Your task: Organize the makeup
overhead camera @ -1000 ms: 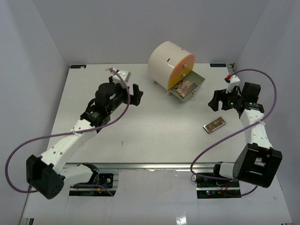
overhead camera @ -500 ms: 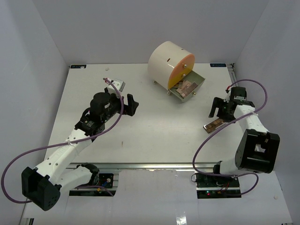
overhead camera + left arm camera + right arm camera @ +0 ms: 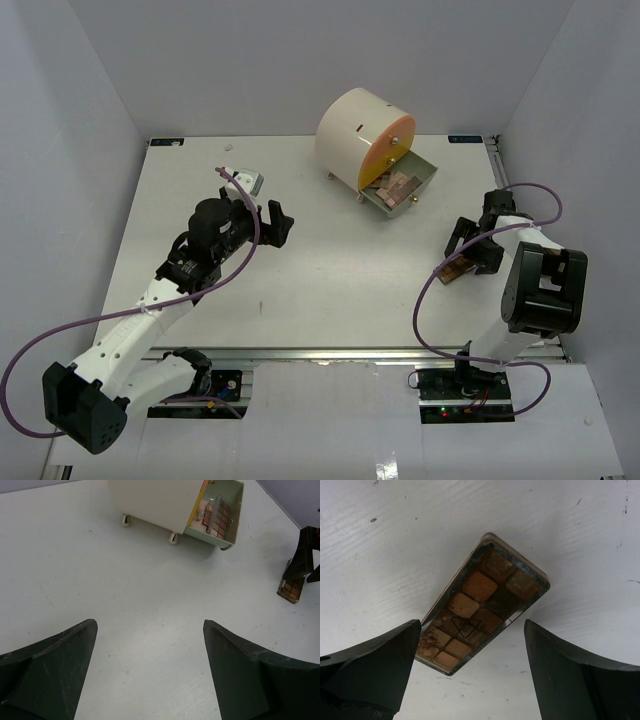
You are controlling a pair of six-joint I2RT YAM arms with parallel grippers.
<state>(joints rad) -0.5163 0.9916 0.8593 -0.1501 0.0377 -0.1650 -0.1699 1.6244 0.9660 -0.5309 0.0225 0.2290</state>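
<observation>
A flat brown eyeshadow palette lies on the white table at the right. My right gripper is open and hovers low right over it, one finger on each side, not touching; the right wrist view shows the gripper with the palette's near end between its fingers. The palette also shows in the left wrist view. More palettes lie in the open drawer. My left gripper is open and empty above the bare table left of centre. No sponges or lipstick tubes are in view.
A big cream round drawer box with an orange face stands at the back centre, its grey-green drawer pulled out toward the right. It also shows in the left wrist view. The table's right edge lies close to the right arm.
My right gripper has come down and toward the front over the palette, from beside it to straddling it. My left arm has drawn back slightly toward the left.
</observation>
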